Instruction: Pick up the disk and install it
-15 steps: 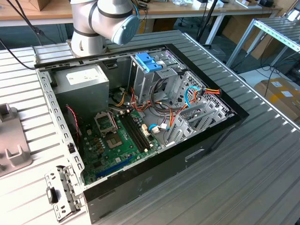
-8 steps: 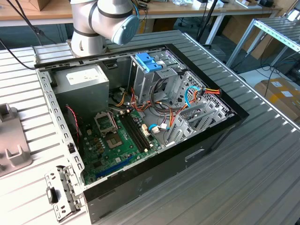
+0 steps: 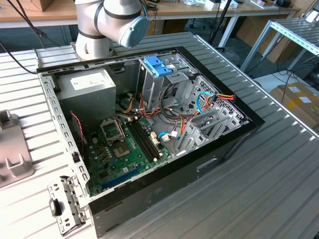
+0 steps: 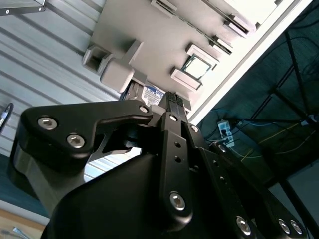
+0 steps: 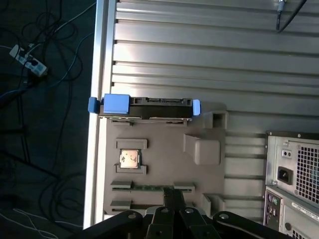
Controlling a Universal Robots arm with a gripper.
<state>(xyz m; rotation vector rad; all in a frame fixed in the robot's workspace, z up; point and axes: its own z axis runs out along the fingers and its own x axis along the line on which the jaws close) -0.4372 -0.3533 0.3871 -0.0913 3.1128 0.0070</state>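
Closed and empty, my hand [image 5: 173,191] faces the disk [image 5: 149,105] at twelve o'clock, probably stiff and weighty; I'd pinch its flat faces.

Disk [image 4: 152,92] mostly behind gripper [image 4: 173,97], only a bit, prob. label, visible

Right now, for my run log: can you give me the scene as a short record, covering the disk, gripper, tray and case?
disk: stands on edge in a slot at one end of the grey tray; not picked up
gripper: shut, empty, over the tray, apart from the disk
square chip: lies in a tray pocket between gripper and disk
computer case: open on the ribbed table, beside the tray
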